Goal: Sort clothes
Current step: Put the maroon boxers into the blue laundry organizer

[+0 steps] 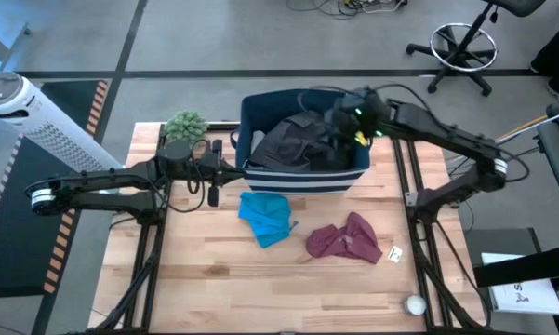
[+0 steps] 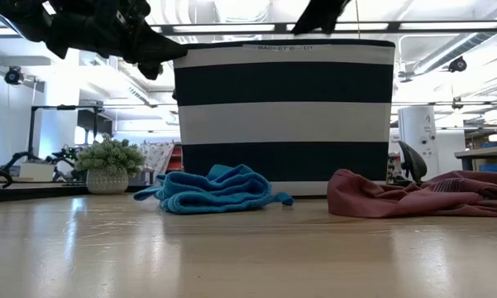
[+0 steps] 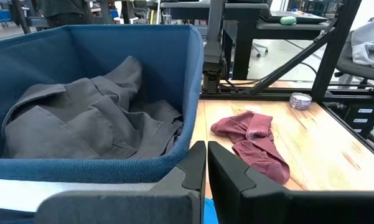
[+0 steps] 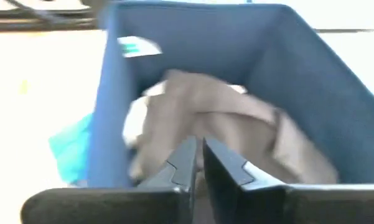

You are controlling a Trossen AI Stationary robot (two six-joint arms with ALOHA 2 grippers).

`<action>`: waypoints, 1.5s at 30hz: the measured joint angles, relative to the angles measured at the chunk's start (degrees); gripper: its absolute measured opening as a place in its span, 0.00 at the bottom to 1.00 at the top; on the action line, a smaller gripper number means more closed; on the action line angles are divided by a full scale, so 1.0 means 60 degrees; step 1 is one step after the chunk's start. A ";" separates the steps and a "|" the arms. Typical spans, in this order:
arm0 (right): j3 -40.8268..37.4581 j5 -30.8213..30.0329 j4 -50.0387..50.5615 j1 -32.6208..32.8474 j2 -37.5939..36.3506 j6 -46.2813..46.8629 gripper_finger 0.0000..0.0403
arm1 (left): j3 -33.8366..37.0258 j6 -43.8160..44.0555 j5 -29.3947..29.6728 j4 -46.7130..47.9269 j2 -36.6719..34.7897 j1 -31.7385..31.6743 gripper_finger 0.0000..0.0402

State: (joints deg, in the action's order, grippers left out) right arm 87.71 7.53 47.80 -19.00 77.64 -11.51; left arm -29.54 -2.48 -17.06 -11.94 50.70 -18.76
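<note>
A dark grey garment lies bunched inside the navy striped bin; it also shows in the left wrist view and the right wrist view. A turquoise-blue garment and a maroon garment lie crumpled on the table in front of the bin. My left gripper is shut and empty beside the bin's left wall, raised off the table. My right gripper is shut and hovers over the bin's far right part, above the grey garment. The socks are out of view.
A green fuzzy plant in a pot stands at the table's far left corner. A small white tag and a small round object lie near the right edge. The near half of the table is bare wood.
</note>
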 joint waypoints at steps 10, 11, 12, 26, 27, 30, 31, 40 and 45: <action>-0.1191 -0.0880 0.1238 0.3593 -0.0747 0.1806 0.39 | 0.0000 -0.0092 0.0000 -0.0004 -0.0016 0.0000 0.00; -0.1391 -0.0981 0.1193 0.3939 -0.0762 0.2067 0.41 | 0.0000 -0.0095 0.0000 -0.0004 -0.0018 0.0000 0.00; -0.1611 -0.1061 0.1140 0.4273 -0.0779 0.2368 0.43 | 0.0000 -0.0098 0.0003 0.0000 -0.0025 0.0000 0.00; -0.6227 -0.1730 -0.2702 0.6732 -0.0717 0.6118 0.61 | 0.0000 0.0219 -0.1250 0.0248 0.0015 0.0066 0.12; -0.6491 -0.1824 -0.2814 0.6732 -0.0717 0.6267 0.63 | 0.0000 0.0247 -0.1253 0.0251 0.0018 0.0080 0.15; -0.7140 -0.2119 -0.2854 0.6732 -0.0717 0.6467 0.67 | 0.0000 0.0281 -0.1246 0.0278 0.0025 0.0080 0.23; -0.7313 -0.2233 -0.2861 0.6732 -0.0717 0.6500 0.68 | 0.0000 0.0286 -0.1242 0.0275 0.0029 0.0080 0.26; -0.8516 -0.2609 -0.3013 0.6728 -0.0717 0.7249 0.74 | 0.0000 0.0291 -0.1226 0.0311 0.0033 0.0080 0.46; -0.9025 -0.2500 -0.3616 0.6728 -0.0717 0.7582 0.67 | 0.0000 0.0291 -0.1224 0.0302 0.0033 0.0080 0.48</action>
State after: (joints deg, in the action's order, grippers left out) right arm 33.56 -7.47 26.10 21.37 73.34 33.98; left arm -29.54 -0.73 -24.40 -10.13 50.89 -18.28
